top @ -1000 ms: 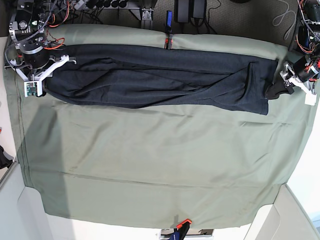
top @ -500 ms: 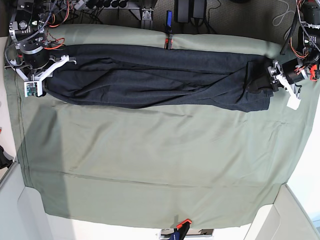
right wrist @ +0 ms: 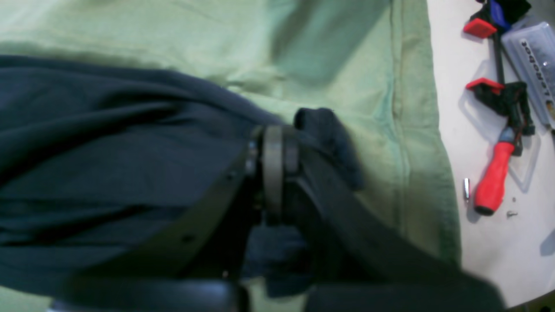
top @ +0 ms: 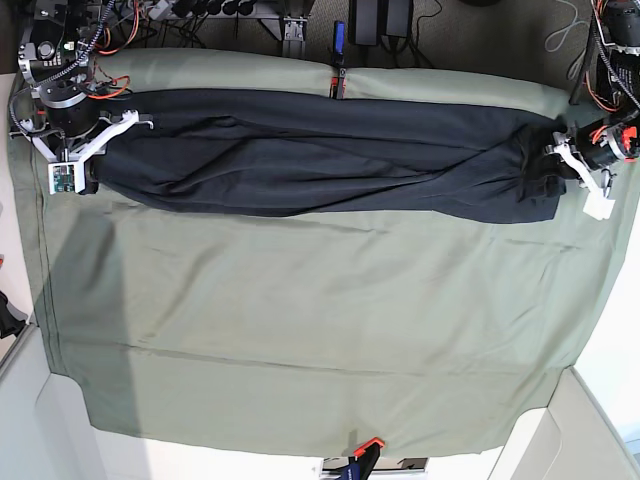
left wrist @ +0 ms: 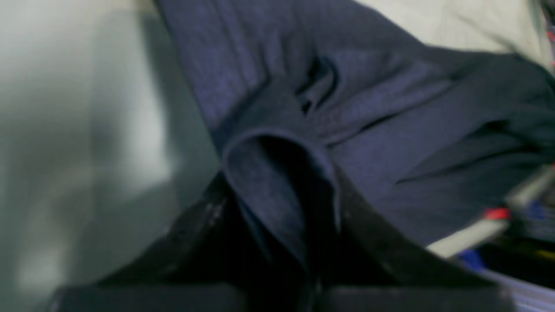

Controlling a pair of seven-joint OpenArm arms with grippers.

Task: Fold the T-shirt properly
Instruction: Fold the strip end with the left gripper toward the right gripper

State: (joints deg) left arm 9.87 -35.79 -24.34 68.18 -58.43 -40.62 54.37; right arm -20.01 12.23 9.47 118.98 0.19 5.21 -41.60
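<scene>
shirt (top: 320, 152) stretched long across green cloth (top: 300, 330) | left tool (top: 556, 168) pinching one end (fabric bunched) | right tool (top: 88, 170) clamped on other end

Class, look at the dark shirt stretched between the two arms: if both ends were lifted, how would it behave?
The shirt would probably sag in the middle: it is thin and already lies in soft creases. It likely weighs little, since a small pinch in the left gripper gathers its end. It may drag on the green cloth rather than slide freely.
</scene>
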